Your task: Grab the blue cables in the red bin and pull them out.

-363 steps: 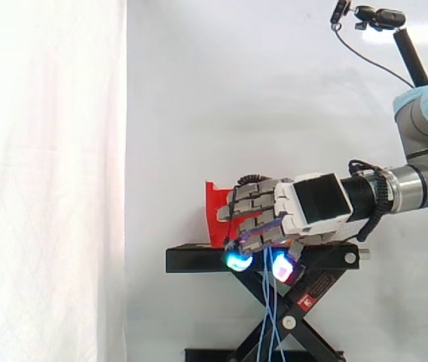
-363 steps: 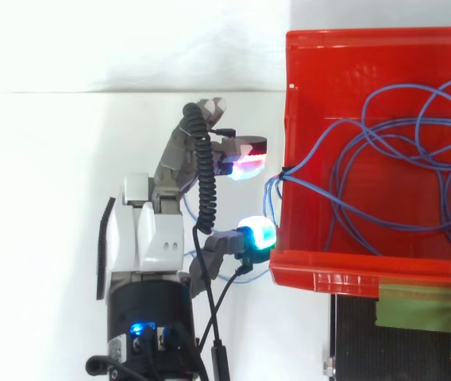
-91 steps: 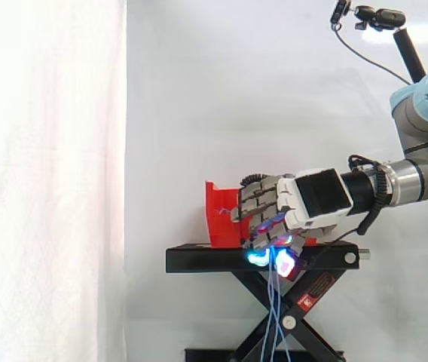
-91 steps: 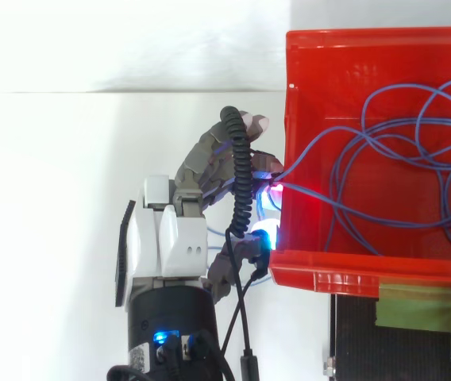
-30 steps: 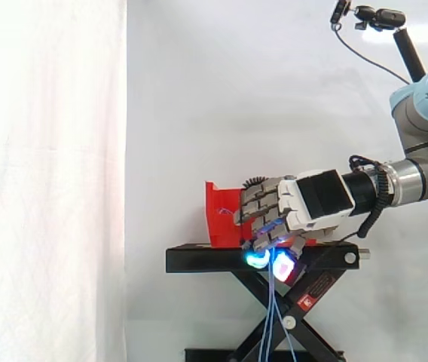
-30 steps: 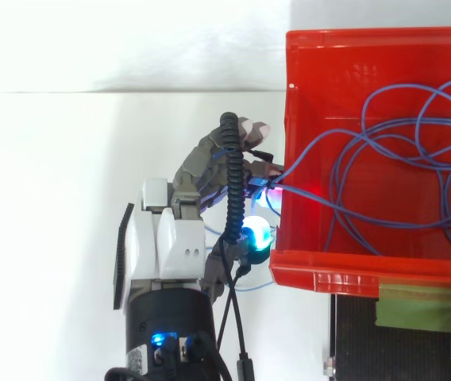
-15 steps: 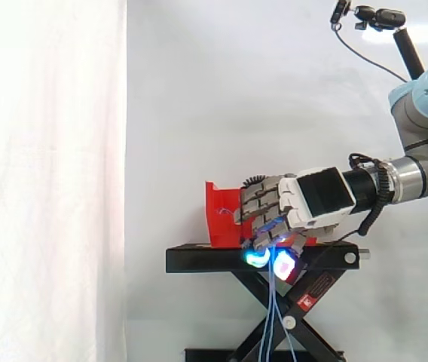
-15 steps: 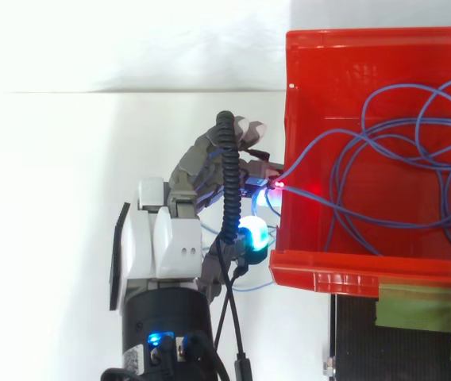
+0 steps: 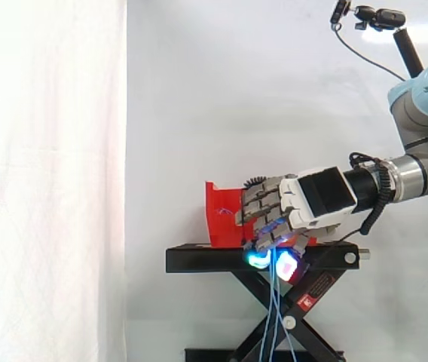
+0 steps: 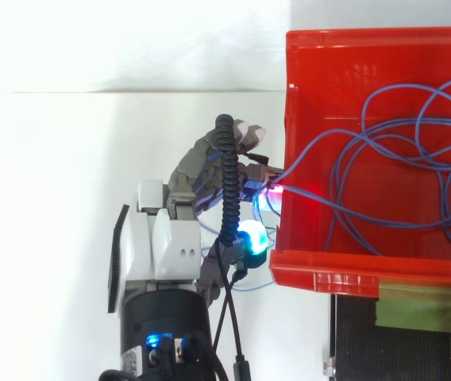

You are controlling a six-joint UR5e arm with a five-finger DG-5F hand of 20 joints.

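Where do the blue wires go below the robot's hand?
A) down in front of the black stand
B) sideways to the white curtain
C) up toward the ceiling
A: in the side view the blue cables hang straight down from the curled hand, in front of the black stand.

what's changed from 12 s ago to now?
The hand closed: fingers that were spread beside the red bin are now curled round the blue cables, and it has backed slightly away, pulling the strands straight over the bin wall. Most of the coil stays inside; the bin hasn't moved.
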